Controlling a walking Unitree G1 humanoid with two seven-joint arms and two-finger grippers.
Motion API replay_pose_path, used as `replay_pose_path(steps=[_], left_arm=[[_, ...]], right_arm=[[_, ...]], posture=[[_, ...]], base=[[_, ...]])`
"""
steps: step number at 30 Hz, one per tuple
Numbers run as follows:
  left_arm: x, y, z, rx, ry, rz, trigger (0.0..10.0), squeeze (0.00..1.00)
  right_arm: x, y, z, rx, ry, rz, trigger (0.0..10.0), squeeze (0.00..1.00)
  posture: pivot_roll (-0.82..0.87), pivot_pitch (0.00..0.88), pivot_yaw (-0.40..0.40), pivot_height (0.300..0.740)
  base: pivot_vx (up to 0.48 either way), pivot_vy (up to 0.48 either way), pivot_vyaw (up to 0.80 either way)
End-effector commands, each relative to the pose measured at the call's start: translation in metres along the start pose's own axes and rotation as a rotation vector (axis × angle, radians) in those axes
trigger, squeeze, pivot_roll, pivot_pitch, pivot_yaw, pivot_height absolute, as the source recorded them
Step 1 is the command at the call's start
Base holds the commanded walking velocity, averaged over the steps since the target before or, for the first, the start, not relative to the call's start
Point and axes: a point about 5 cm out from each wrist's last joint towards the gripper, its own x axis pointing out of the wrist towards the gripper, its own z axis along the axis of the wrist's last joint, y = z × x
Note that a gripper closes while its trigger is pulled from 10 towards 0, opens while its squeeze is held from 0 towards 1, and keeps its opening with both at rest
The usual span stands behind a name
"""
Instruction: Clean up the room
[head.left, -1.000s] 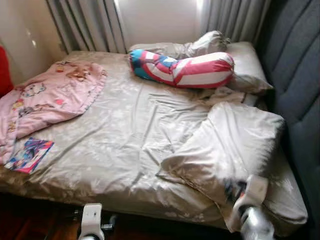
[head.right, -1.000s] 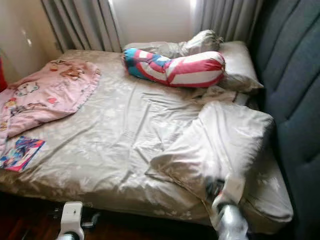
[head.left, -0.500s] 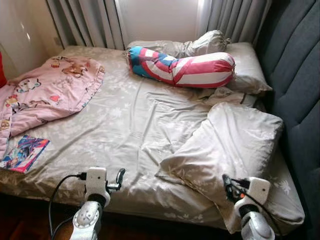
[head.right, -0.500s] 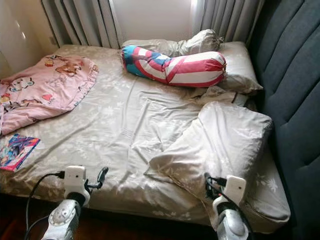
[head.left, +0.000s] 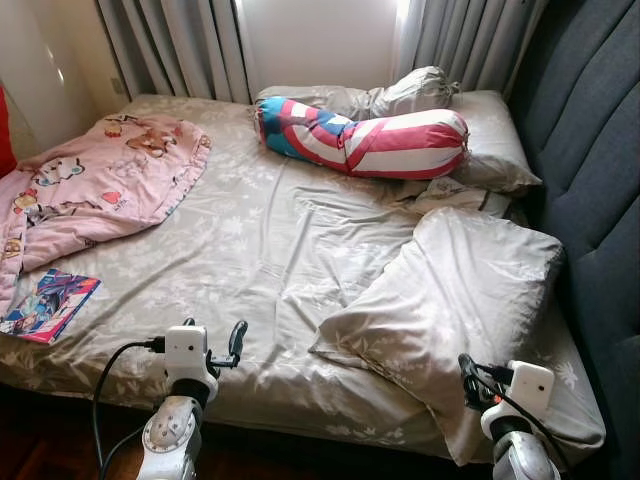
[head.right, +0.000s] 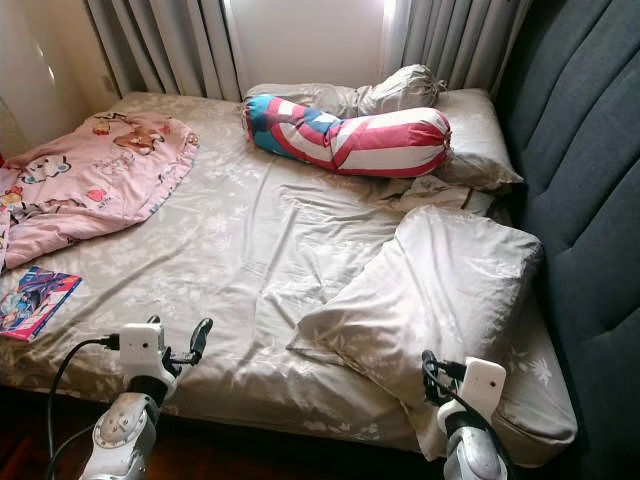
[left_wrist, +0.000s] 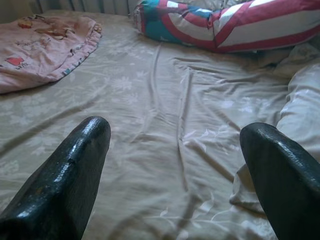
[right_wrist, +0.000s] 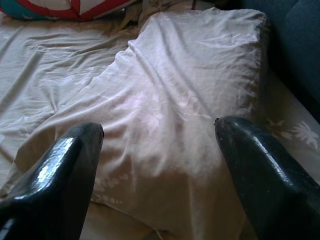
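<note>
- Left eye view: the bed (head.left: 250, 250) is running from the curtains (head.left: 180, 45) at the far edge to the near edge where both arms are standing. A dark padded headboard (head.left: 590, 150) is closing off the robot's right side. A beige pillow (head.left: 460, 290) is lying near the right front corner, a striped bolster (head.left: 370, 140) is lying across the far end, a pink blanket (head.left: 90, 185) is bunching at the left edge, and a picture book (head.left: 50, 305) is lying just below it. Open sheet is stretching through the middle.
- Right eye view: the left claw (head.right: 178, 340) is hovering over the bed's front edge; the right claw (head.right: 432, 375) is sitting at the pillow's near corner.
- Left wrist view: the left claw (left_wrist: 175, 165) is spreading wide over wrinkled sheet, holding nothing.
- Right wrist view: the right claw (right_wrist: 160, 165) is gaping wide over the pillow (right_wrist: 185, 90), gripping nothing.
</note>
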Motion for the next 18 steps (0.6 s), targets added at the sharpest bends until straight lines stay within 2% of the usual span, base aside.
replay_pose_path(steps=[1,2,5,7,11,13,16,18], left_arm=[[0.003,-0.002,0.003,-0.013,-0.001,-0.009,10.0,0.0],[0.003,-0.01,0.002,-0.012,0.012,-0.045,10.0,0.0],[0.003,-0.016,0.001,0.0,0.018,-0.074,10.0,0.0],[0.004,-0.02,0.001,0.005,0.023,-0.088,10.0,0.0],[0.007,-0.021,0.003,0.002,0.021,-0.09,10.0,0.0],[0.007,-0.021,0.004,0.001,0.02,-0.089,10.0,0.0],[0.007,-0.021,0.005,0.0,0.018,-0.091,10.0,0.0],[0.006,-0.021,0.005,-0.003,0.022,-0.091,10.0,0.0]], right_arm=[[0.001,-0.001,0.0,0.014,0.011,-0.017,10.0,0.0],[0.001,0.002,-0.003,0.044,0.027,-0.02,10.0,0.0],[0.0,0.004,-0.002,0.03,0.014,-0.005,10.0,0.0],[-0.001,0.003,-0.003,0.03,0.016,-0.01,10.0,0.0],[0.0,-0.001,-0.002,0.017,0.02,-0.054,10.0,0.0],[0.001,-0.003,-0.001,0.043,0.011,-0.076,10.0,0.0],[0.001,-0.002,-0.001,0.042,0.019,-0.068,10.0,0.0],[0.001,0.0,-0.003,0.05,0.037,-0.066,10.0,0.0]], posture=[[-0.04,0.0,-0.073,0.74],[-0.05,0.0,-0.068,0.74],[-0.06,0.0,-0.066,0.74],[-0.05,0.0,-0.067,0.74],[-0.05,0.0,-0.067,0.74],[-0.05,0.0,-0.067,0.74],[-0.05,0.0,-0.067,0.74],[-0.05,0.0,-0.069,0.74]], base=[[0.0,0.0,0.0],[0.319,0.0,-0.71],[0.339,0.0,-0.71],[0.371,0.0,0.0],[0.374,0.0,0.0],[0.379,0.0,0.0],[0.381,0.0,0.0],[0.381,0.0,-0.58]])
